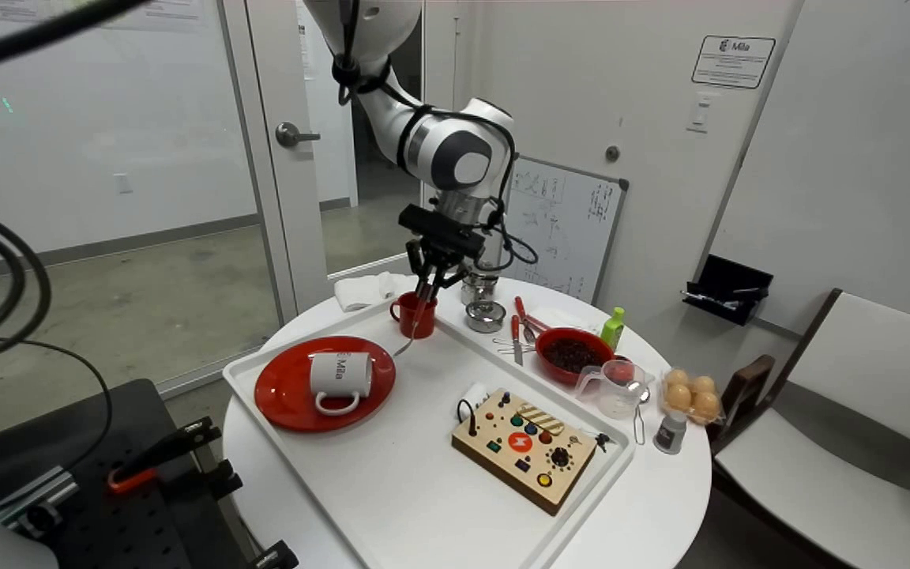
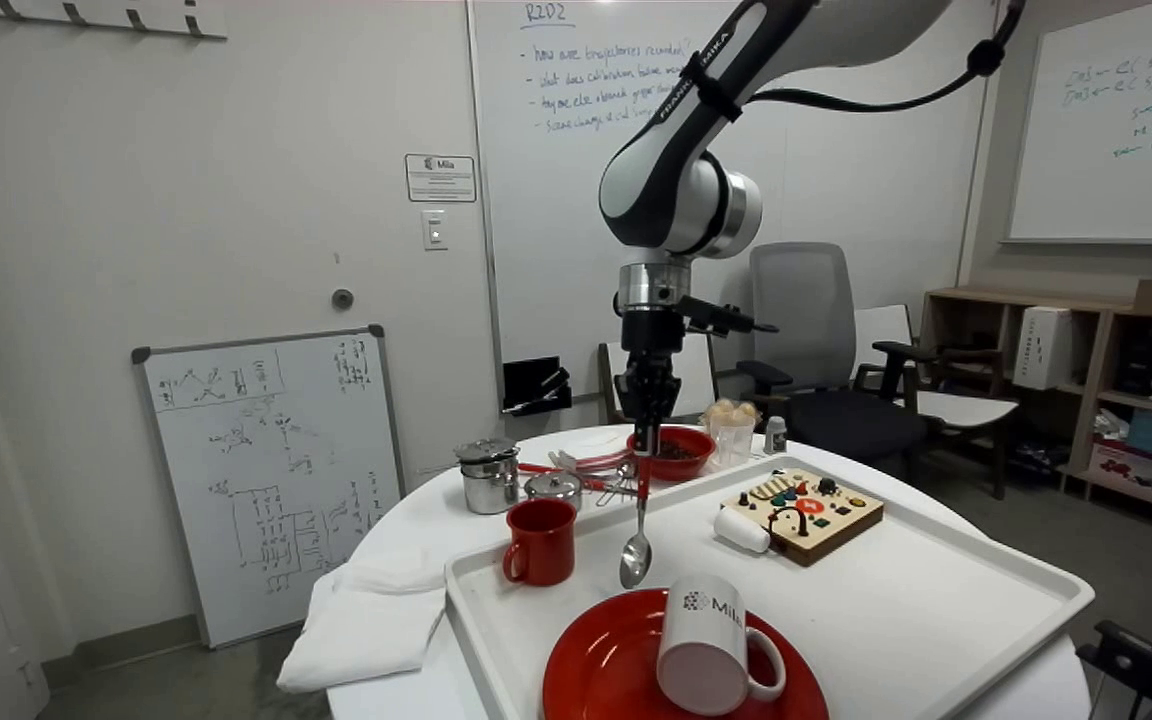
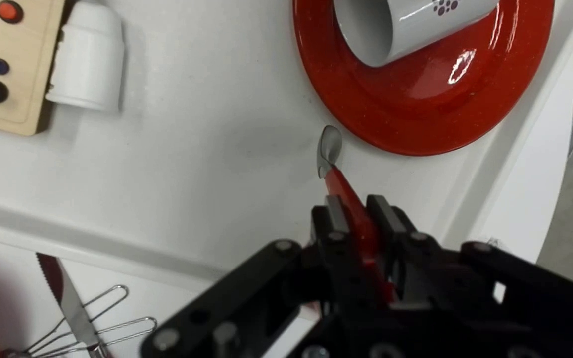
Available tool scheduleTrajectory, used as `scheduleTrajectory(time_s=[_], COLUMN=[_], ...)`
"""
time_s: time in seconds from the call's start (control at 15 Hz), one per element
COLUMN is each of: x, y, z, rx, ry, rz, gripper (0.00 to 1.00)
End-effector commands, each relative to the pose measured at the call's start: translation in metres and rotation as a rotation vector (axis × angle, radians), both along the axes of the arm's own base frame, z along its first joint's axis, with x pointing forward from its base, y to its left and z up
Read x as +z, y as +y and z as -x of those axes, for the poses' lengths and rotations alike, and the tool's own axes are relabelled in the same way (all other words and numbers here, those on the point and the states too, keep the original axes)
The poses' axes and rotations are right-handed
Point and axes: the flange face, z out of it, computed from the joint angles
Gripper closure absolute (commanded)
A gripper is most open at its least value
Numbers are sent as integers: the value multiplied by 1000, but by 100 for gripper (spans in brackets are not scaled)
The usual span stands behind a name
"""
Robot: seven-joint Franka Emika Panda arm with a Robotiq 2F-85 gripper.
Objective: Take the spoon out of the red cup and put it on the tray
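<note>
Jaws grip spoon (image 1: 408, 341) in front of red cup (image 1: 426, 322), contact unclear; 1 white mug (image 1: 340, 374) on plate (image 1: 289, 395).

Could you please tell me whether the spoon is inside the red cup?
No, in an exterior view the spoon hangs from the gripper, clear of the red cup.

In the wrist view the black two-fingered gripper (image 3: 355, 201), blurred and cut off below, partly hides the slim red-handled metal spoon (image 3: 345, 190). In an exterior view both partly hide the small round red cup (image 1: 406, 318). In both exterior views the large white rectangular tray (image 1: 392, 490) is cropped below, the white cylindrical mug (image 2: 701, 645) hides some of the round red plate (image 2: 591, 660); writing on the grey-cornered whiteboard (image 2: 281, 480) is too small to read
</note>
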Motion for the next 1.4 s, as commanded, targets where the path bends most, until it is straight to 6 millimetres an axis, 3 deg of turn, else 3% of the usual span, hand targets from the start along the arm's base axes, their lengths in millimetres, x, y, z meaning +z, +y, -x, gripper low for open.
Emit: scheduleTrajectory(time_s=[0.0,0.53,1.33], x=[-2,-30,-67], y=[3,12,-40], z=[-15,-27,-13], rx=[-7,-35,-299], ry=[-30,-13,45], rz=[-45,-99,-240], gripper=[88,88,88])
